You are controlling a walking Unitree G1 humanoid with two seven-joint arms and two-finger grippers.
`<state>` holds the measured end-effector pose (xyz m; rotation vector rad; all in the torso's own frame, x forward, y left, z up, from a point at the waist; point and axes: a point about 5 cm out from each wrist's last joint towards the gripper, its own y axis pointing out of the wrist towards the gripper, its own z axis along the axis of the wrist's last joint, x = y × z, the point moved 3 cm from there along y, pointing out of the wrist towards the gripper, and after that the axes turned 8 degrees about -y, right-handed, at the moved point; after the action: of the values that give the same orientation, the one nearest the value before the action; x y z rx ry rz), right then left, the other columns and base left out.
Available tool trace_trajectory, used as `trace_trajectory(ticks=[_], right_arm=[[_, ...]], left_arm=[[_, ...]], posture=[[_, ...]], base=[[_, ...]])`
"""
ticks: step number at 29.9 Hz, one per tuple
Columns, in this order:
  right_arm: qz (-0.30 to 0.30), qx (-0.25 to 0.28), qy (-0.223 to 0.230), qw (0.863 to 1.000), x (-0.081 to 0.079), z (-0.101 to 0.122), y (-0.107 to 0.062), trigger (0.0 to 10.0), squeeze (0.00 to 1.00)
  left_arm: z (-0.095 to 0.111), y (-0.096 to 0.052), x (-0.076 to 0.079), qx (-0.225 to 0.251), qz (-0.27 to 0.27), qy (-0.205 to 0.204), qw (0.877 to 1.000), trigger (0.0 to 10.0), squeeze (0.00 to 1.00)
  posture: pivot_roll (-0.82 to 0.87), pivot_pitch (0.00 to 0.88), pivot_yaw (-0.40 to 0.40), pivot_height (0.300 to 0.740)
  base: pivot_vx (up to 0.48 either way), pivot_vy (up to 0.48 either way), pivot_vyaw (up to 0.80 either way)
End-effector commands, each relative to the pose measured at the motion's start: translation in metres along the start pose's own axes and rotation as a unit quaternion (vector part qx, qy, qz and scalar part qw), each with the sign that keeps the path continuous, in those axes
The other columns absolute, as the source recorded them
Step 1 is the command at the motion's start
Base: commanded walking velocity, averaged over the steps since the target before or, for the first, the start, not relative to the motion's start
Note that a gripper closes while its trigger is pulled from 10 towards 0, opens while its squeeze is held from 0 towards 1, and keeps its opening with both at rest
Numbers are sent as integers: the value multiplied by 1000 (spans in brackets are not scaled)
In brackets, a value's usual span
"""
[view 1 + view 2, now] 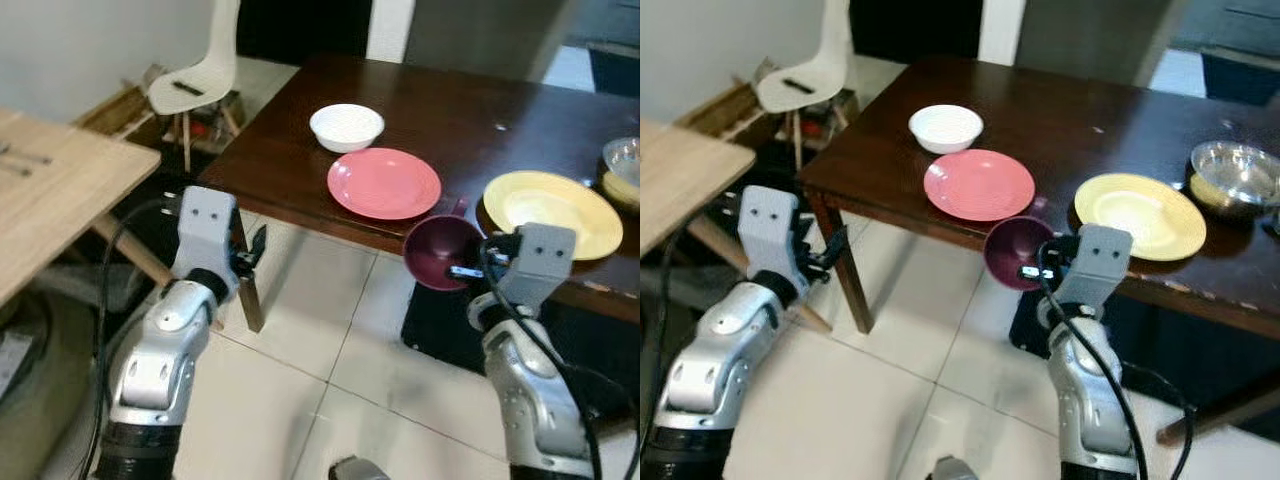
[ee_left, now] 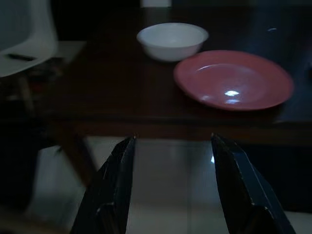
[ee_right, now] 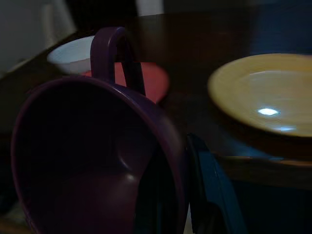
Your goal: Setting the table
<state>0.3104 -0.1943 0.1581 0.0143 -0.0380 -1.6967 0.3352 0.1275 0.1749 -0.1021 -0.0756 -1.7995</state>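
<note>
A dark wooden counter [image 1: 470,110] carried a white bowl [image 1: 346,127], empty as far as its inside showed, and just beside it a pink plate [image 1: 384,182] with nothing on it. Farther toward the robot's right lay a yellow plate [image 1: 551,212], also bare, and just to the right of it stood a metal bowl [image 1: 1234,172] whose contents could not be made out. The right claw [image 1: 466,270] was clamped on the rim of a dark purple cup [image 1: 441,251], one finger inside and one outside the wall, holding it tilted with its empty mouth facing the camera, off the near edge of the counter between the pink and yellow plates. The cup was glossy, deep plum, round-bodied, with a looped handle [image 3: 116,53] on the side toward the counter. The left claw [image 1: 256,252] hovered over the tiled floor [image 1: 330,370] short of the counter's near left corner, its fingers [image 2: 111,190] spread wide and gripping nothing. A light wooden table [image 1: 60,190] and a white chair [image 1: 200,75] stood to the left, leaving open floor before the counter.
</note>
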Motion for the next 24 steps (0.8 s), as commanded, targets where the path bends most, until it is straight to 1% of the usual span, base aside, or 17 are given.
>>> trace_trajectory(ticks=[1, 9, 13, 14, 19, 22, 23, 24], right_arm=[[8, -5, 2, 1000, -3, -3, -1, 10000, 0], [28, 4, 0, 1000, -7, 2, 0, 10000, 0], [54, 12, -4, 998, -14, 6, 1, 10000, 0], [69, 17, -5, 997, -19, 8, 1, 10000, 0], [81, 20, -2, 997, -23, 10, 2, 10000, 0], [91, 18, 13, 996, -27, 10, 4, 10000, 0], [103, 21, 30, 994, -31, 13, 5, 10000, 0], [107, 24, 32, 993, -33, 15, 5, 10000, 0]], left_arm=[[-1, -2, -3, -2, 1, -3, 1000, 10000, 0], [1, -2, -2, 3, -1, -10, 1000, 10000, 0], [2, -1, -2, 5, -1, -14, 1000, 10000, 0], [1, -1, -2, 4, 0, -11, 1000, 10000, 0], [1, 0, -3, 4, 6, -1, 1000, 10000, 0], [2, 1, -4, 9, 9, 7, 1000, 10000, 0], [3, 2, -3, 16, 10, 16, 1000, 10000, 0], [4, 2, -3, 17, 9, 18, 1000, 10000, 0]], posture=[[-161, 6, 67, 740], [-161, 5, 67, 740], [-162, 1, 68, 740], [-162, 1, 68, 740], [-159, 0, 67, 740], [-159, 0, 67, 740], [-159, 0, 68, 740], [-159, 0, 68, 740]], base=[[0, 0, -800], [0, 0, -800], [0, 0, -800], [0, 0, -800], [0, 0, -800], [0, 0, -800], [0, 0, 0], [0, 0, 0]])
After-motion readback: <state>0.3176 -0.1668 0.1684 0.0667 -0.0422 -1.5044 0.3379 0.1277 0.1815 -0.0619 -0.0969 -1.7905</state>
